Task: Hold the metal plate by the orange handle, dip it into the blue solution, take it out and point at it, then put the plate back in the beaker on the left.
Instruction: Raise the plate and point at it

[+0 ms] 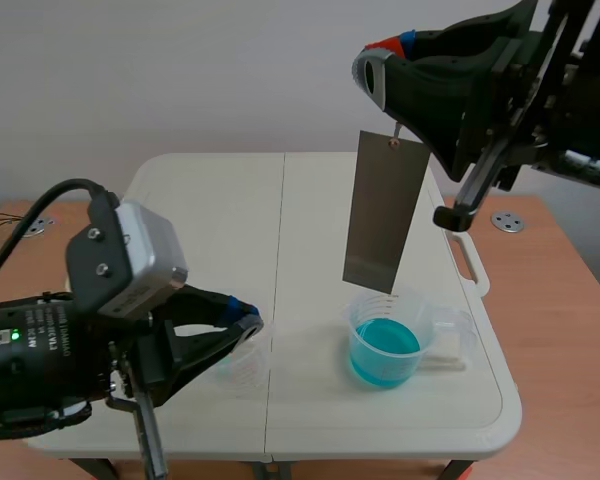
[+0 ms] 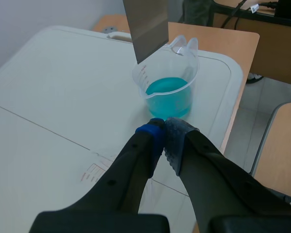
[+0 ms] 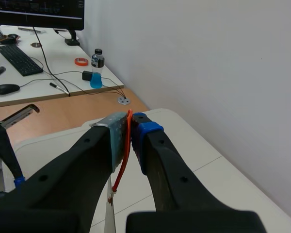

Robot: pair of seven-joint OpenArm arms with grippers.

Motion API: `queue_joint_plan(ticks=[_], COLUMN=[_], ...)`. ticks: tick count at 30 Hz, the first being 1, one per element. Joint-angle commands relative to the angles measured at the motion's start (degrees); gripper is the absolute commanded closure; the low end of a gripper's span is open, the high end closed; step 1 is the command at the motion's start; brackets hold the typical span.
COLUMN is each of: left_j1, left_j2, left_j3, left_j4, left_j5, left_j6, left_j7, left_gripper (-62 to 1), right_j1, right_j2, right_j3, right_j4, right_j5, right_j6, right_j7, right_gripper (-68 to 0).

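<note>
The grey metal plate (image 1: 385,212) hangs upright from my raised right gripper (image 1: 392,112), its lower edge just above the rim of the beaker of blue solution (image 1: 385,348). In the right wrist view my gripper (image 3: 131,127) is shut on the thin orange handle (image 3: 124,162), from which the plate's top (image 3: 110,214) dangles. My left gripper (image 1: 251,322) is shut on nothing, low over a clear empty beaker (image 1: 242,366) on the left. In the left wrist view my gripper (image 2: 164,128) aims at the blue beaker (image 2: 168,95) and the plate (image 2: 146,26) above it.
The clear beaker stands left of the blue one. The white folding table (image 1: 210,220) has a carry handle (image 1: 473,262) on its right edge, with wooden desks on both sides. A desk with a keyboard (image 3: 17,58) and a bottle (image 3: 96,68) lies beyond.
</note>
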Motion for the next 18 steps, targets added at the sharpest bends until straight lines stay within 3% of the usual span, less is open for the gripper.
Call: queue_joint_plan(ticks=[1, 13, 18], left_j1=[-1.2, -9.6, -10.7], left_j2=[1.1, 4.3, 5.2], left_j3=[0.6, 7.6, 8.4], left_j4=[-1.4, -7.7, -7.7], left_j5=[-0.8, -0.8, -0.8], left_j6=[0.9, 7.4, 7.5], left_j7=[0.0, 1.3, 1.2], left_gripper=[-1.6, -1.6, -1.6], right_j1=[0.7, 0.7, 0.7], right_j2=[0.8, 0.8, 0.8], right_j3=[0.9, 0.9, 0.9], right_j4=[1.0, 1.0, 1.0], right_j5=[0.9, 0.9, 0.9], right_j6=[0.4, 0.4, 0.4], right_j7=[0.9, 0.5, 0.4], right_gripper=[-1.3, -1.3, -1.3])
